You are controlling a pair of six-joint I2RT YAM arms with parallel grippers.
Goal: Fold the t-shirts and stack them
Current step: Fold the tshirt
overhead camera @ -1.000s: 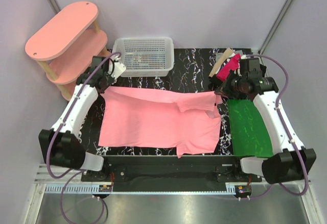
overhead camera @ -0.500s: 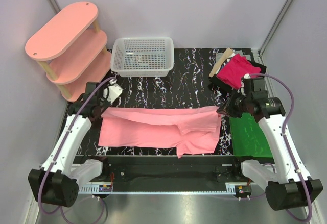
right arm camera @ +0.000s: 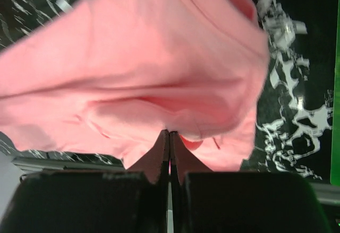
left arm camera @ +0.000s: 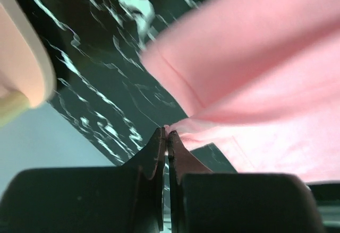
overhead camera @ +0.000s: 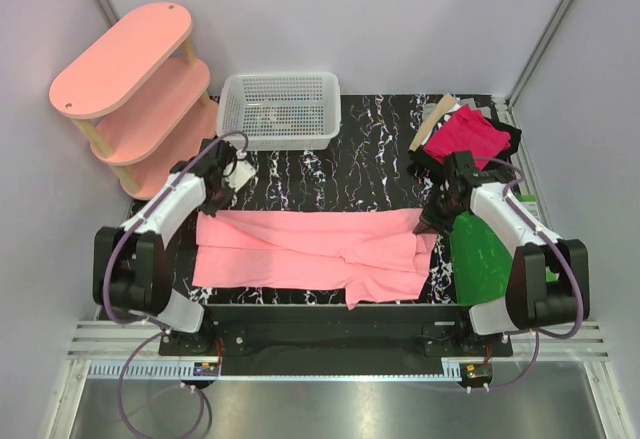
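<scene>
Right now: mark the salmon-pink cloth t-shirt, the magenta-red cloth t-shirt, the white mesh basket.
salmon-pink cloth t-shirt (overhead camera: 290,249), top view, middle of the body.
magenta-red cloth t-shirt (overhead camera: 470,139), top view, centre of the bundle.
white mesh basket (overhead camera: 285,137), top view, near wall.

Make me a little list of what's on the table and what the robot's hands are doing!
pink t-shirt: folded over, lying mid-table
red t-shirt: bunched, far right corner
left gripper: shut, pinching the pink t-shirt's left edge
right gripper: shut, pinching its right edge
basket: white, far side
green mat: right of the pink t-shirt
</scene>
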